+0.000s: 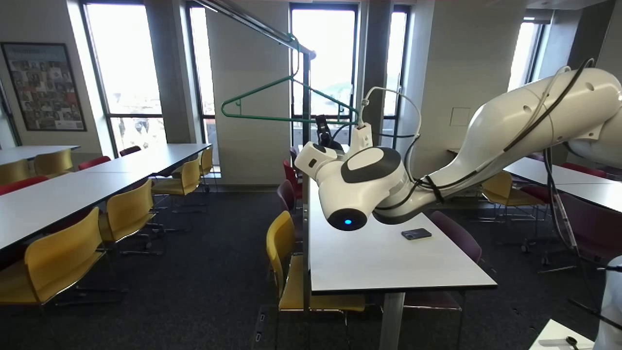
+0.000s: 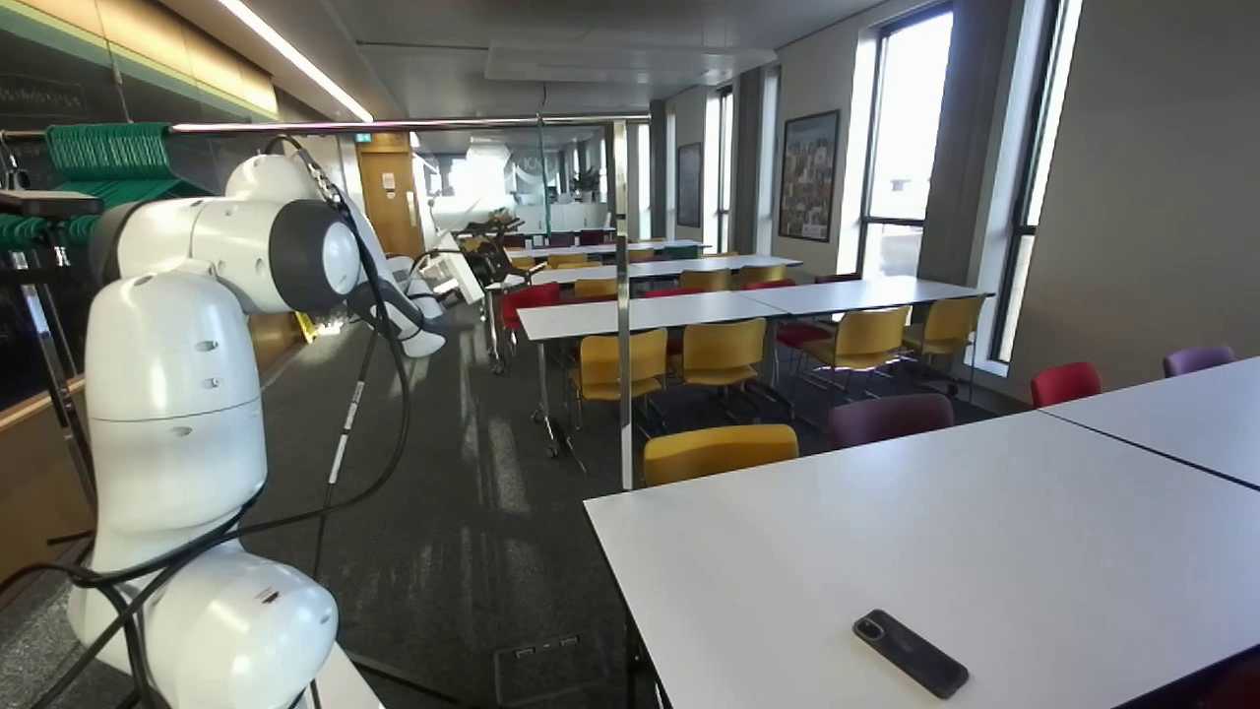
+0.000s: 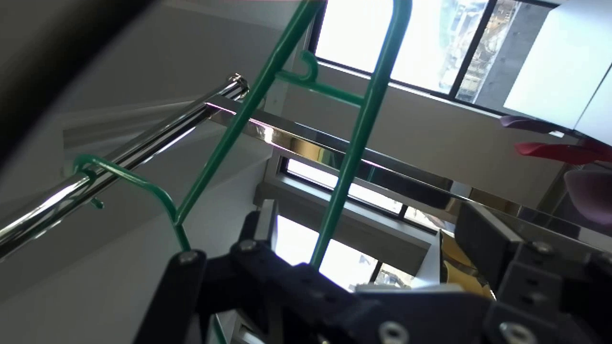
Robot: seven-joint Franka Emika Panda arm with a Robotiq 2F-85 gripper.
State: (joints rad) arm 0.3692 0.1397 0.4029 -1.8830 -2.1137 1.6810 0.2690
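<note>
The pincer [image 3: 373,227], jaws spread wide, is near a green hanger [image 3: 351,157] hooked over a metal rail [image 3: 160,139].

The wrist view's edge cuts off the green clothes hanger [image 3: 353,156]; the gripper [image 3: 375,227] partly hides it. In an exterior view, the right edge cuts off the Franka Emika Panda arm [image 1: 491,131].

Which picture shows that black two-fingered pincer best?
The wrist view: the pincer appears large, the green plastic hanger visible between its open jaws. Both exterior views show the pincer small, on the white jointed arm.
</note>
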